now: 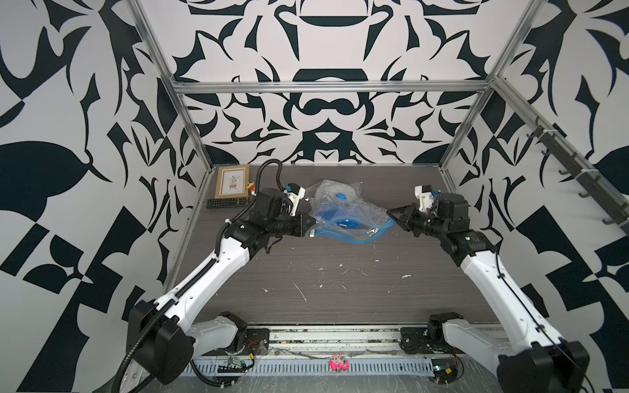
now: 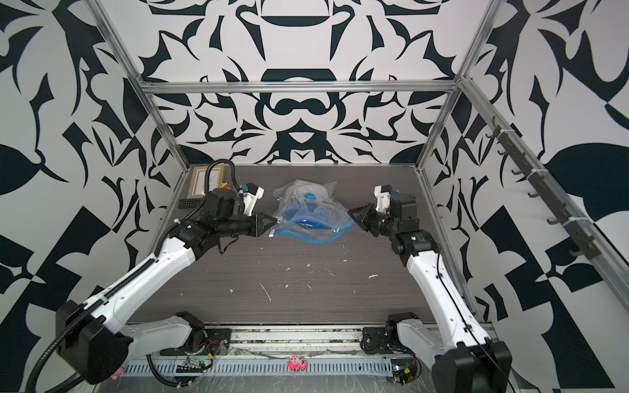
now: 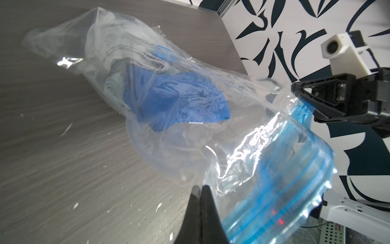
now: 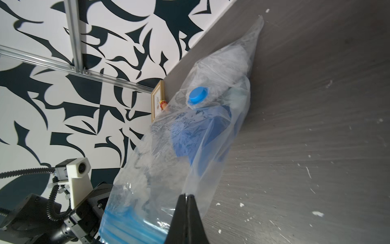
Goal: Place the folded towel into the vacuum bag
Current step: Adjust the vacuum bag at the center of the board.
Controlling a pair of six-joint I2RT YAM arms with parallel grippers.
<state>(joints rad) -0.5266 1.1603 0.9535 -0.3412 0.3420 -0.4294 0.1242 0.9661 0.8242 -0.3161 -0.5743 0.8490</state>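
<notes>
- Evidently the blue towel [image 3: 173, 99] already sits inside the vacuum bag [image 1: 343, 211]. The bag lies toward the back middle of the table [image 1: 340, 289] with its valve cap [image 4: 197, 95] facing up.
- That bag looks light, thin and crinkly. I'd judge it slippery and quick to sag or fold over itself. The soft towel gives it its only real weight, bunched in the bag's middle, next to the cap.
- To my eye the safest hold is at the two ends of the zip strip [image 1: 354, 236], where the plastic seems thicker and stiffer than the clear film.
- Its fingers pressed together, the left gripper [image 1: 311, 222] pinches the bag's edge at one end of that strip. Its arm reaches out low from the front, with the wrist about level and pointing inward.
- On the opposite corner, the right gripper [image 1: 392, 212] is clamped the same way, and its arm mirrors the other.
- Between them the mouth end hangs a little raised, with the strip bowing.
- A picture frame [image 1: 233, 185] and a remote [image 1: 226, 203] sit in the back corner behind the left arm, apart from the bag.
</notes>
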